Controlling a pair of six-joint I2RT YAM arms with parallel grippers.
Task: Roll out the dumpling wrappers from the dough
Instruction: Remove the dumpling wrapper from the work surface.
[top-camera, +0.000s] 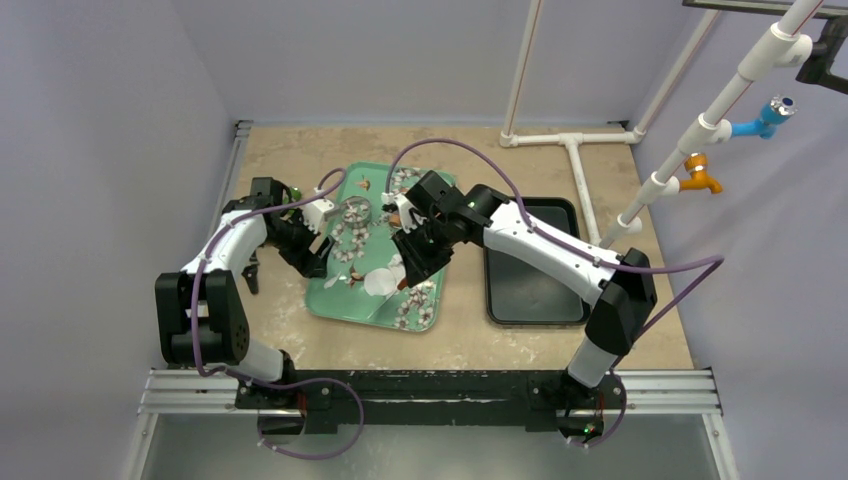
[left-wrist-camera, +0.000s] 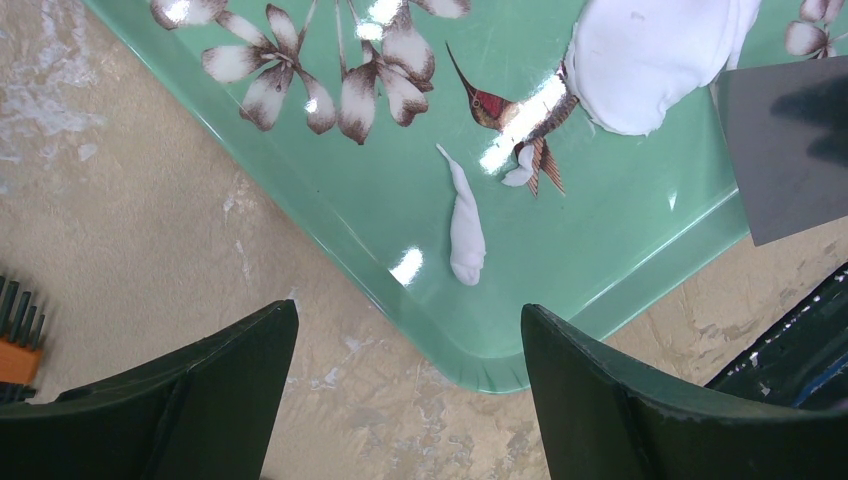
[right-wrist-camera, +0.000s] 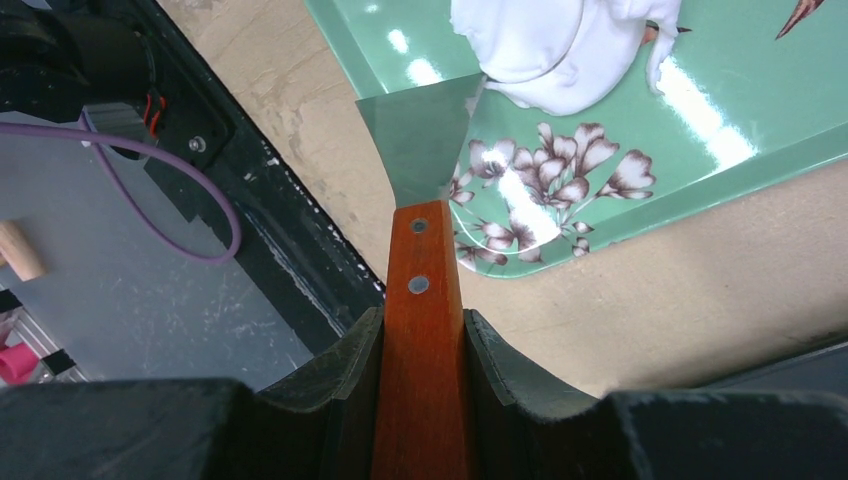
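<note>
Dough: one flattened white patch (right-wrist-camera: 550, 50) on the green tray (right-wrist-camera: 760, 90), toward its near edge; surface uneven, one side folded over
Wrappers: no separate finished round shows in any view
Scrap: a thin strip of dough (left-wrist-camera: 466, 230) lies loose near the tray's corner
Right fingers (right-wrist-camera: 330, 370): clamped on the wooden handle of a scraper (right-wrist-camera: 418, 250); its blade meets the dough's edge, and whether it is under it I cannot tell
Left fingers (left-wrist-camera: 200, 400): wide apart, holding nothing, above the tray corner and counter (left-wrist-camera: 150, 230)
Progress: judged partway; flattening begun, thin even rounds yet to be made
</note>
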